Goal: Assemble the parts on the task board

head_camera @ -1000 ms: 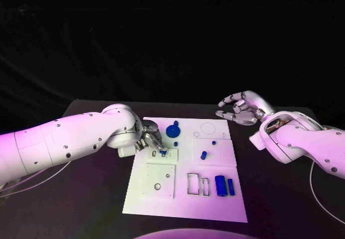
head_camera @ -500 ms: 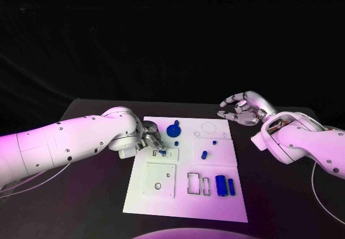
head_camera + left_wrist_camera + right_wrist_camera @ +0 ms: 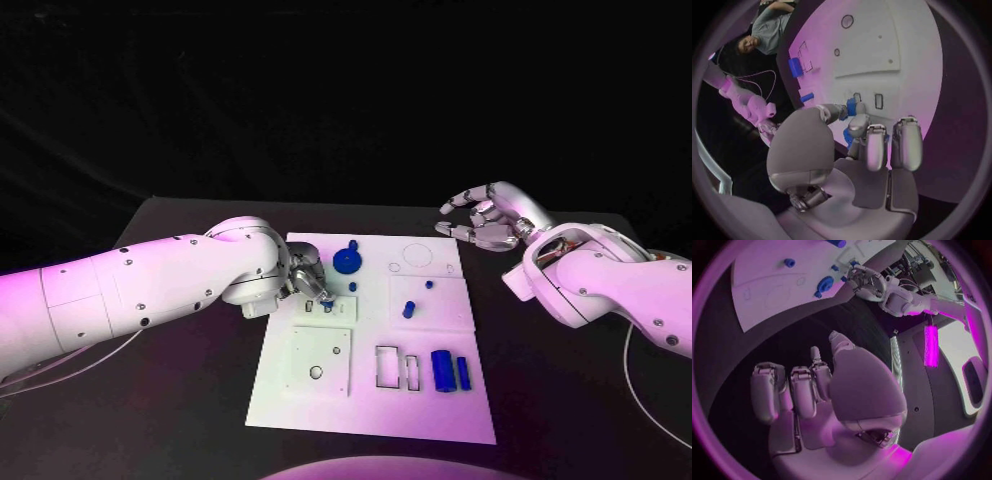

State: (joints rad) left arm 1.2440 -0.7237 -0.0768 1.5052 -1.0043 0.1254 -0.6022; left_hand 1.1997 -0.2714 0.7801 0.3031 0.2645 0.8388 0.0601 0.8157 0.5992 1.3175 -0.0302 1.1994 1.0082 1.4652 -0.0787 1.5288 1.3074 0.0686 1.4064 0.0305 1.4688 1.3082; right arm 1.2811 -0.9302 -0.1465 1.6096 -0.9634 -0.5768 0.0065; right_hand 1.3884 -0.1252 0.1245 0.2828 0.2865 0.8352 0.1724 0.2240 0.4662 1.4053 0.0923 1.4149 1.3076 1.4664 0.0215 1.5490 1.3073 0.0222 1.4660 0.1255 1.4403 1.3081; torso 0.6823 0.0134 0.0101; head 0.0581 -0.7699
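Surface [image 3: 173, 400]: black; carries the white task board in its middle, with the robot's two arms reaching in from either side.
Task board [image 3: 361, 410]: long axis runs away from the robot, near end slightly wider in the head view; unmoved since the earlier frames.
Left arm [image 3: 130, 295]: lies across the board's left edge, its hand no further in over the surface than a second ago.
Right arm [image 3: 606, 280]: off the board's right far corner, as before.
Left hand [image 3: 303, 280]: low over the board's left far part, fingers curled; the left wrist view shows a small blue part [image 3: 851, 106] pinched between thumb and fingertips, just above two small rectangular slots [image 3: 867, 99]. The part's long axis cannot be told.
Right hand [image 3: 483, 220]: held above the surface beside the board's far right corner, fingers loosely curled and apart, holding nothing; pose unchanged.
Round blue part [image 3: 346, 263]: stands on the board just right of the left hand.
Two blue bars [image 3: 451, 372]: side by side near the board's right near part, long axes pointing away from the robot, beside two empty rectangular outlines [image 3: 397, 368].
Small blue pieces [image 3: 408, 309]: near the board's middle right, unmoved.
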